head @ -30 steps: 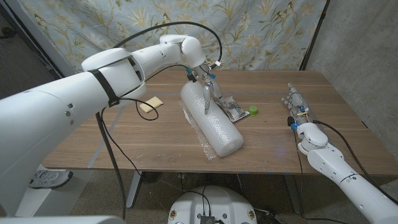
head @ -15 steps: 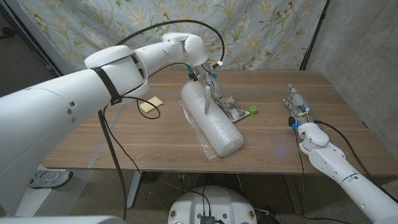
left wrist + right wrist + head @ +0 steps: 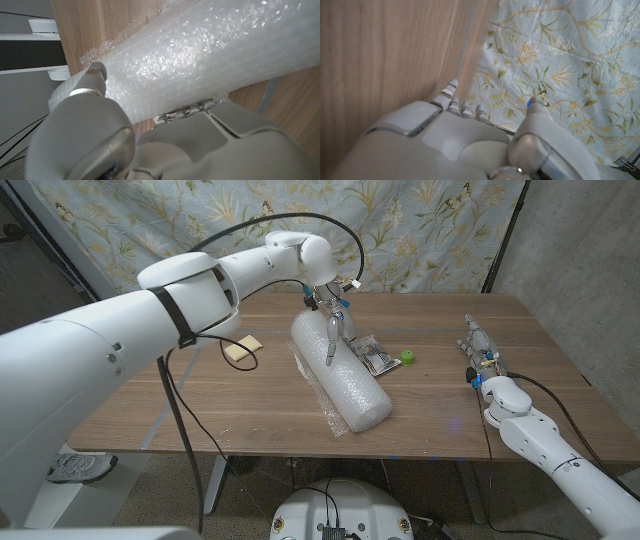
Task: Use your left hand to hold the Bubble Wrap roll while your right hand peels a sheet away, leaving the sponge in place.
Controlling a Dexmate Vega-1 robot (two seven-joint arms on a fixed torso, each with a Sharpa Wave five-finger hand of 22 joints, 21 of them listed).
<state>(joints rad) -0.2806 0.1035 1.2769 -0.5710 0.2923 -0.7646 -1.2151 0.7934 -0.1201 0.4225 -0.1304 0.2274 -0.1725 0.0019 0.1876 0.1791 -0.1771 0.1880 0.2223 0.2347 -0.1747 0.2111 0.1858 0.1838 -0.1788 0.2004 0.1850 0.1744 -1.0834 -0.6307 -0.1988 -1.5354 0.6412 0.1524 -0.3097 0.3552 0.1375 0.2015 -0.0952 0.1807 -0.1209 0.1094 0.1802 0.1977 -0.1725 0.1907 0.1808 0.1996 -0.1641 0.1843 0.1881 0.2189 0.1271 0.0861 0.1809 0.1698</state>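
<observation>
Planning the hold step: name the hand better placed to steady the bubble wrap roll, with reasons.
Left. The left hand is already over the far end of the bubble wrap roll, fingers reaching down onto it. The right hand stands apart near the table's right side.

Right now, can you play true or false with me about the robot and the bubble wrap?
1. The left hand touches the bubble wrap roll. True.
2. The right hand is peeling a sheet. False: it waits apart from the roll, near the table's right edge.
3. The sponge lies on the roll. False: it lies on the table, left of it.
4. A small green cap sits right of the roll. True.
</observation>
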